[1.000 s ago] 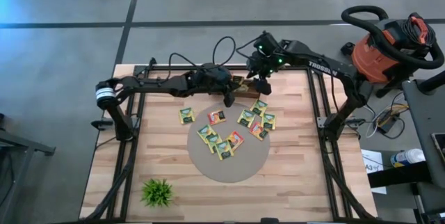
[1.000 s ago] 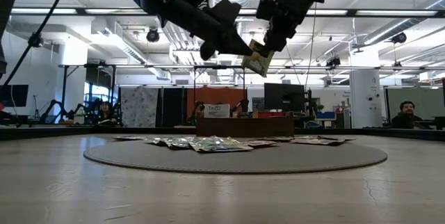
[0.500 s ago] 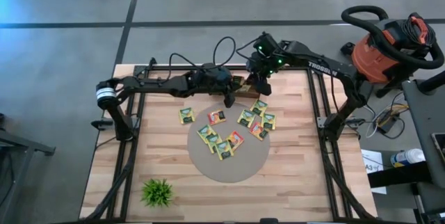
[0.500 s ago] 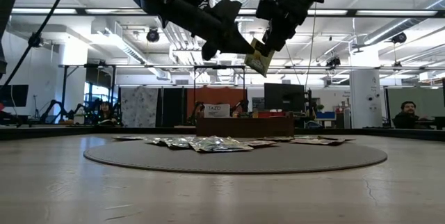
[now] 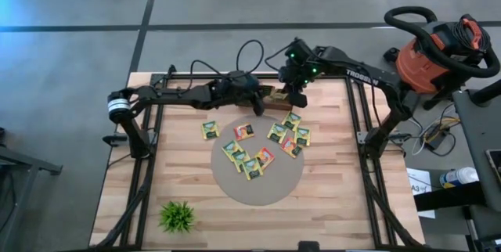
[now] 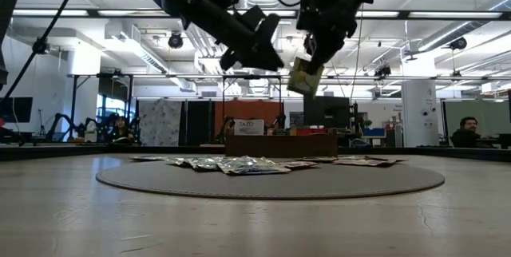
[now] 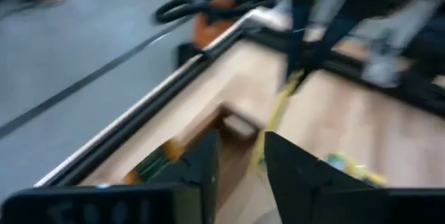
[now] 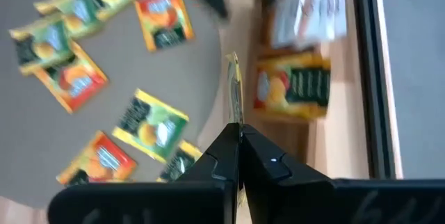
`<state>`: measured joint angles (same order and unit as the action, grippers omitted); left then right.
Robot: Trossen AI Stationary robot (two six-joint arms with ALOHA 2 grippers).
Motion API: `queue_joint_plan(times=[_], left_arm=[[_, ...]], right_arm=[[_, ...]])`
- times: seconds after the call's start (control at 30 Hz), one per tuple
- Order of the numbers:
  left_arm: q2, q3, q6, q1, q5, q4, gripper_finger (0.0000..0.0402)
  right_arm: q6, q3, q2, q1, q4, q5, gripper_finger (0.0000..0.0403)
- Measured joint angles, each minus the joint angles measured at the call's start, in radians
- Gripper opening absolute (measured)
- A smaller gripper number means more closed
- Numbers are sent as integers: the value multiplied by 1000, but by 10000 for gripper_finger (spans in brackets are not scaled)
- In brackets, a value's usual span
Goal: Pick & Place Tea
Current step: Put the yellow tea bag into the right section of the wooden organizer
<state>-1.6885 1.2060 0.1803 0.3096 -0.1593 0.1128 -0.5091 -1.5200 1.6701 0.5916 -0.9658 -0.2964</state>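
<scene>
Tea sachets (image 5: 254, 152) are scattered flat across the round grey mat (image 5: 262, 189) in the middle of the wooden table (image 5: 329, 205), mostly yellow-green ones with a few orange-red mixed in. One lies just off the mat on bare wood, on the left arm's side. A small green plant (image 5: 177, 216) sits by itself near the front corner on that same side, well away from the pile.

Further back, both arms hang over the far edge of the mat, close together. The right gripper (image 6: 310, 57) is clamped tight on a single yellow-green sachet (image 6: 302, 76), holding it up in the air by its top edge, clear of the table. The left gripper (image 6: 257, 45) is right beside it with its fingers (image 7: 208, 165) parted and the sachet's edge still between them.

Behind them, at the far edge of the table, sits a low wooden box (image 6: 279, 144). Off the table on the right arm's side stands an orange shop vac (image 5: 434, 48).
</scene>
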Motion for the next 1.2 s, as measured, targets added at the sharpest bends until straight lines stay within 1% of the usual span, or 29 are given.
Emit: queue_joint_plan(times=[0.1,0.27,0.5,0.6,0.73,1.03,1.2], left_arm=[[6,0,40,0,-61,-103,133],[16,0,65,-12,-62,-246,142],[69,-10,66,-26,-73,-288,142],[116,-35,61,-25,-112,-308,142],[192,-90,61,-22,-185,-381,142],[376,-295,212,-22,-199,-392,142],[462,-395,266,-22,-206,-372,142]], right_arm=[[1,0,25,18,-23,12,9],[2,1,78,61,-14,42,9],[30,-3,174,120,-3,57,8],[49,-12,205,123,-1,57,8],[54,-33,227,122,-9,57,8],[63,-68,298,119,-35,68,8],[65,-77,342,110,-50,169,8]])
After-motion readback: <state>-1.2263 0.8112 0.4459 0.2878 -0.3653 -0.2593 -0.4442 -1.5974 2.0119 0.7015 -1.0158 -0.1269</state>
